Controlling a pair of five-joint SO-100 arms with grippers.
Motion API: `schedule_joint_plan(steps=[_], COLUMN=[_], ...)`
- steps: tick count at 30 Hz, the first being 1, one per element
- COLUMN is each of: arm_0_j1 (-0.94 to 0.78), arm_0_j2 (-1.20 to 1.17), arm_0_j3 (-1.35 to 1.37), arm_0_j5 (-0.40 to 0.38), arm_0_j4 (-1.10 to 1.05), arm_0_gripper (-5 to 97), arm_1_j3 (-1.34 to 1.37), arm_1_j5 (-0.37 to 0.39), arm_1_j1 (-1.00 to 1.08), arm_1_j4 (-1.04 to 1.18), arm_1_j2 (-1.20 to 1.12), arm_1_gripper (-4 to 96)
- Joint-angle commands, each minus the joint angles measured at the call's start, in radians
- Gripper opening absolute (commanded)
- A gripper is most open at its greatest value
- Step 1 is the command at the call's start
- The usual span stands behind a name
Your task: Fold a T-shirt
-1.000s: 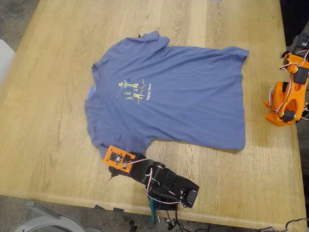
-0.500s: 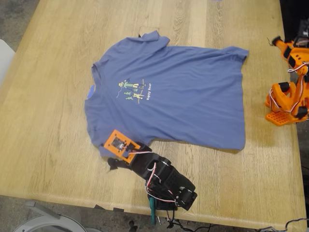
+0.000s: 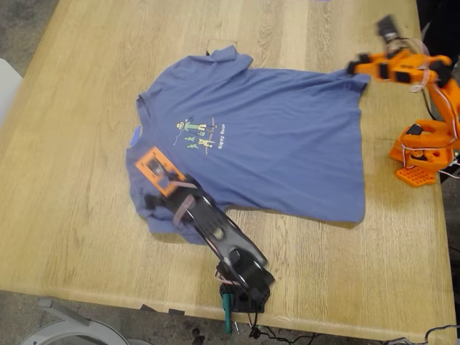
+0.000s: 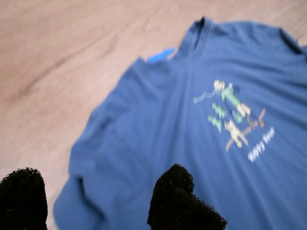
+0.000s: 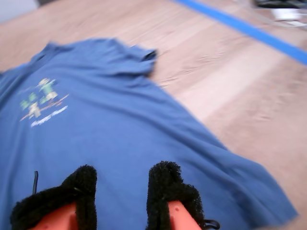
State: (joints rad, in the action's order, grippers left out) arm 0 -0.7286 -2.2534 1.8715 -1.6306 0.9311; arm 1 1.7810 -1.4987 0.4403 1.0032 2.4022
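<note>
The blue-purple T-shirt lies flat on the wooden table, with its collar toward the exterior view's left and its cartoon print facing up. My first gripper, on the black arm, hovers over the sleeve and shoulder nearest the table's front edge. Its black fingertips stand wide apart above the T-shirt, so my first gripper is open. My second gripper, on the orange arm, reaches over the far hem corner. My second gripper is open a little above the T-shirt, with nothing held.
The orange arm's base stands at the exterior view's right table edge. The black arm's base with cables sits at the front edge. A blue tape line crosses the table beyond the shirt. A grey chair shows below the table.
The black arm swung from the edge of the shirt's near sleeve further up over the shirt. The orange arm unfolded from its base and reached out to the far hem corner.
</note>
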Motion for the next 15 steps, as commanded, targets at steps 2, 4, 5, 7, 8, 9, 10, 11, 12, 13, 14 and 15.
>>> schedule_joint_plan(steps=[2,4,5,7,8,9,10,11,12,13,14,15], arm_0_j1=[0.023,0.023,0.020,0.017,0.015,0.018,0.025,0.031,0.038,0.043,0.048,0.051], arm_0_j2=[0.173,0.255,0.293,0.362,0.396,0.428,0.462,0.497,0.537,0.578,0.624,0.673], arm_0_j3=[-0.054,-0.058,-0.066,-0.077,-0.080,-0.086,-0.089,-0.094,-0.098,-0.107,-0.123,-0.143], arm_0_j5=[0.020,0.031,0.035,0.040,0.041,0.043,0.043,0.043,0.043,0.044,0.046,0.049], arm_0_j4=[-0.291,-0.397,-0.440,-0.531,-0.581,-0.621,-0.667,-0.715,-0.769,-0.819,-0.871,-0.934], arm_0_gripper=[38,38,38,38,38,38,38,38,38,38,38,38], arm_1_j3=[-0.048,-0.094,-0.123,-0.184,-0.213,-0.241,-0.268,-0.305,-0.348,-0.396,-0.445,-0.480], arm_1_j5=[0.011,0.011,0.011,0.012,0.014,0.014,0.015,0.017,0.017,0.017,0.017,0.020], arm_1_j1=[-0.133,-0.187,-0.210,-0.252,-0.268,-0.287,-0.304,-0.318,-0.331,-0.342,-0.351,-0.359], arm_1_j4=[-0.104,-0.144,-0.155,-0.167,-0.170,-0.178,-0.190,-0.199,-0.209,-0.206,-0.196,-0.196], arm_1_j2=[-0.137,-0.232,-0.281,-0.370,-0.410,-0.453,-0.492,-0.540,-0.589,-0.638,-0.686,-0.723], arm_1_gripper=[19.9,19.8,19.8,19.8,19.7,19.7,19.7,19.6,19.5,19.2,18.9,18.7])
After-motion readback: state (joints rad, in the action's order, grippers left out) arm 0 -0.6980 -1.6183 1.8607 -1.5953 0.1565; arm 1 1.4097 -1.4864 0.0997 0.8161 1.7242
